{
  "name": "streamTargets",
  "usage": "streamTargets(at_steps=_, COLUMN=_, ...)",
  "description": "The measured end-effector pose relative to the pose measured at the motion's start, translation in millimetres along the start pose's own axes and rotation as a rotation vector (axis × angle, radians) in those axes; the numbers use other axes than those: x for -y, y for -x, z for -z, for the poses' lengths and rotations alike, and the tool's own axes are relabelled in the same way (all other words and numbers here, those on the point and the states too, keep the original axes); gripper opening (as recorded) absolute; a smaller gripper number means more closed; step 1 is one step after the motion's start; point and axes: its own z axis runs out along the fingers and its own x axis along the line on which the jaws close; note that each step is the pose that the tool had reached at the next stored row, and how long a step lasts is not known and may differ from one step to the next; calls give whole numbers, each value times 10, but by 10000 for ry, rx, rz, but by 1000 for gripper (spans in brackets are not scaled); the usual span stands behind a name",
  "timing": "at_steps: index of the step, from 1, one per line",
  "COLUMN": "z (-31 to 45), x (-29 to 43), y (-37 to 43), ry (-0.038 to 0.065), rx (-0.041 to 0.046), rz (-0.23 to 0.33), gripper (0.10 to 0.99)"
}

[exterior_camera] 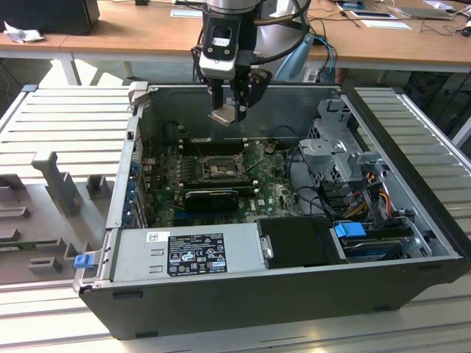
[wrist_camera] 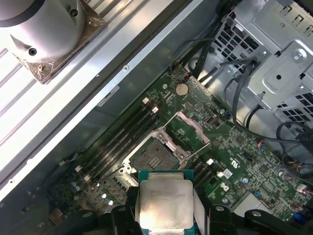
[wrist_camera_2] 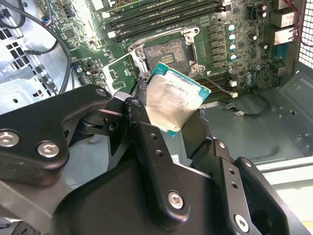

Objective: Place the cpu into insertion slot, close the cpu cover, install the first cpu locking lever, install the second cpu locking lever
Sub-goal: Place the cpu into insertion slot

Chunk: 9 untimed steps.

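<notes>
1. The cpu [exterior_camera: 227, 115] is pinched in the pincer [exterior_camera: 229, 112], which is pressed against two opposite edges of the chip.
2. In the second wrist view the silvery face of the chip is seen tilted between the black fingers [wrist_camera_2: 143, 128], with its green rim showing at the edges.
3. In the exterior view the chip is held in the air inside the open computer case [exterior_camera: 221, 298], close to the case's far wall and above the green circuit board [exterior_camera: 274, 190].
4. The insertion slot [wrist_camera: 153, 157] is left bare, its dark contact field exposed within the silvery rim; the chip is held apart from it, not touching.
5. The cpu cover [wrist_camera: 191, 131] is swung open and lies tilted beside the slot, so the socket is uncovered.
6. Long black memory slots [wrist_camera: 122, 134] are seen running alongside the socket.
7. A grey power supply [exterior_camera: 184, 254] is mounted at the case's near edge.
</notes>
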Motion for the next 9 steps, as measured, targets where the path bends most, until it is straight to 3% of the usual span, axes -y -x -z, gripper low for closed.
streamTargets(at_steps=9, z=-8, x=1, y=0, ry=7, rx=31, rz=-389, gripper=529)
